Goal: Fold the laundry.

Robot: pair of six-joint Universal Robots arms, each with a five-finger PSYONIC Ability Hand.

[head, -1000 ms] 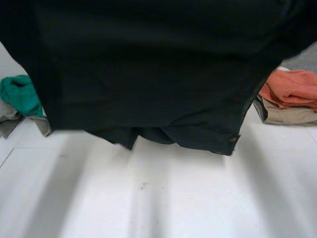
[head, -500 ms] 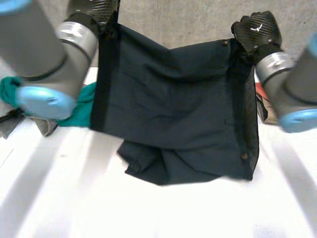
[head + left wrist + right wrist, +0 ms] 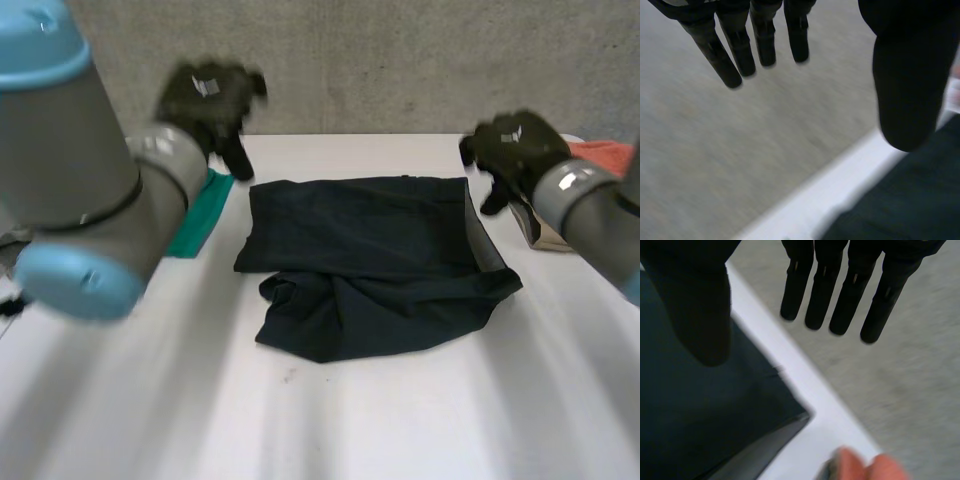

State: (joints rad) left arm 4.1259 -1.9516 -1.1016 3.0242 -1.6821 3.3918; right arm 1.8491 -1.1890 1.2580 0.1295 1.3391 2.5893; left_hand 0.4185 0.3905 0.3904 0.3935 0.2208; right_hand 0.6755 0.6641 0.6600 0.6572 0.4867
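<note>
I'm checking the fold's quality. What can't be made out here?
Head view: the green cloth is mostly behind the left arm.
Head view: the orange towel is cut off by the edge and the right arm.
Head view: the dark garment has an upper layer hiding the bunched part beneath.

Nothing can be read: the small white marks (image 3: 207, 85) on the backs of the left hand (image 3: 215, 105) and right hand (image 3: 520, 150) are too blurred.

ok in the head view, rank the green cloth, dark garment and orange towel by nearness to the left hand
1. green cloth, right by the left hand, on the table's left side.
2. dark garment, mid-table; its near corner comes almost as close.
3. orange towel, far right.
</note>
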